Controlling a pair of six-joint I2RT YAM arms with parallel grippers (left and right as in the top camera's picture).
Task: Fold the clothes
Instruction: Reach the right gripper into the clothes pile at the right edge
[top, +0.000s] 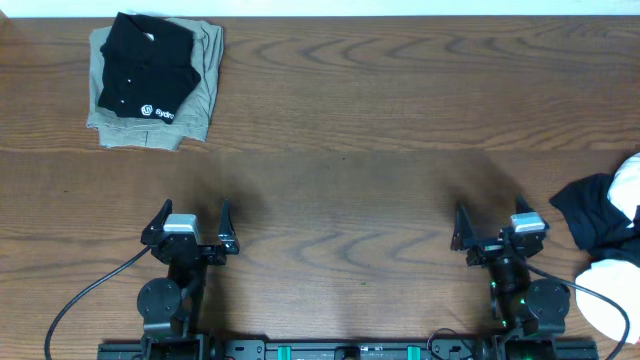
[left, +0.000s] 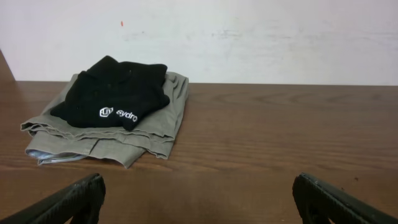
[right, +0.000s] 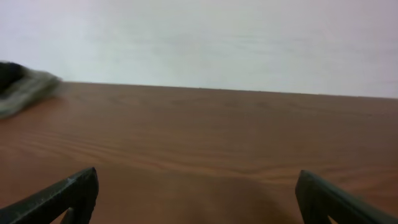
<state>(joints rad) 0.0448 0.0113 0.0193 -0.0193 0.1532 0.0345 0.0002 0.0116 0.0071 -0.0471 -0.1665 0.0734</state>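
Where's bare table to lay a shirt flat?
Free: the whole middle of the table, from the black shirt on the khaki garment in the far-left corner across to the clothes heap at the right edge, including ahead of the open left pincer and right pincer. Crowded: that corner, and the right edge.

Both arms are matte black. The left gripper (top: 193, 214) has a pale grey block between two dark, tapering fingers (top: 160, 212), and the right gripper (top: 490, 214) matches it. At six o'clock of each sits a round joint housing (top: 160, 298). A black cable (top: 90, 285) trails toward eight o'clock. Small green lights (top: 521, 300), possibly status lamps, glow on the right arm.
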